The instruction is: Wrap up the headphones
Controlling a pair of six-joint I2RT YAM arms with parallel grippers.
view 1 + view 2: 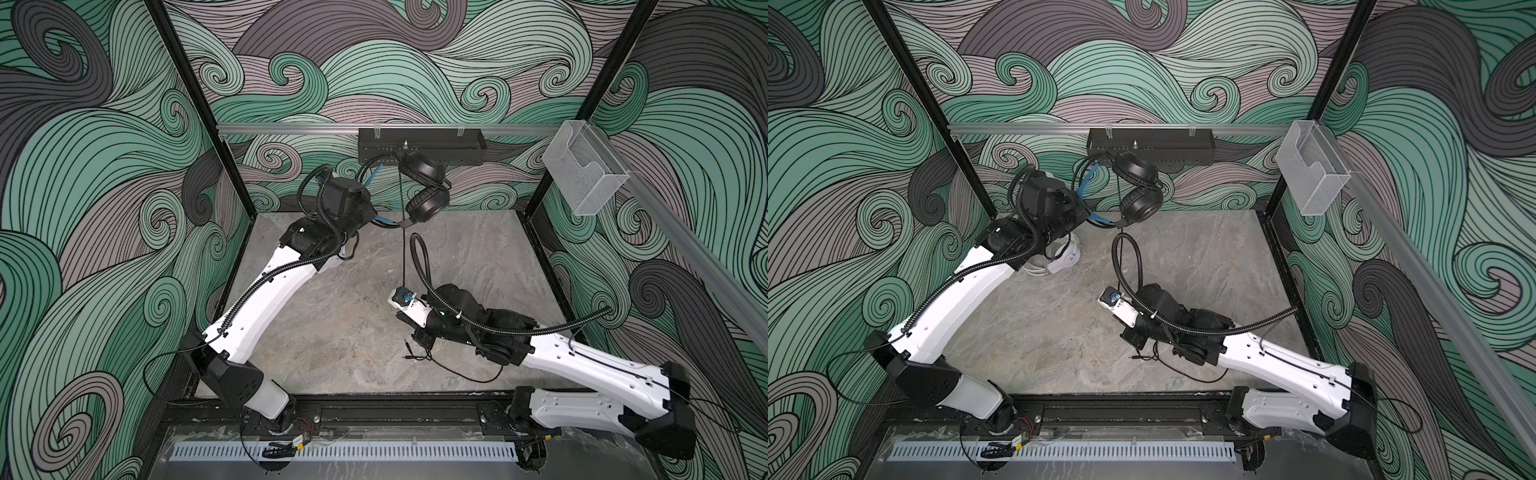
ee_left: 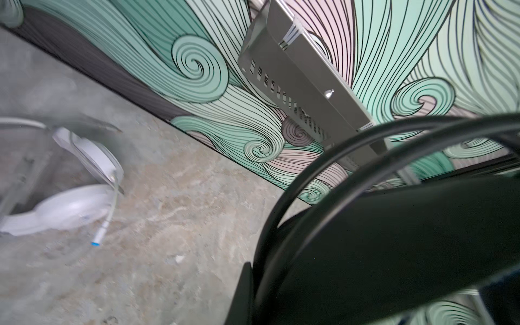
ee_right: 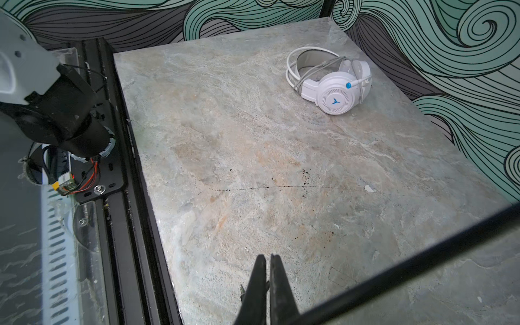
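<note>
Near the back wall, left gripper (image 1: 375,217) clenched on black headphones (image 1: 428,203); right gripper (image 3: 267,260) below, pinching their cord (image 1: 404,249)

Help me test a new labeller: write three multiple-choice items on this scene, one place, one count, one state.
1. Where is the white plastic over-ear headset? A. on the grey marble tabletop B. in the clear plastic box C. on the metal rail
2. How many headsets? A. one B. two C. three
3. The right gripper's jaws are A. wide open B. shut C. hidden
A: it lies on the tabletop. B: the left gripper holds a black padded headset too. B: the jaws touch.
</note>
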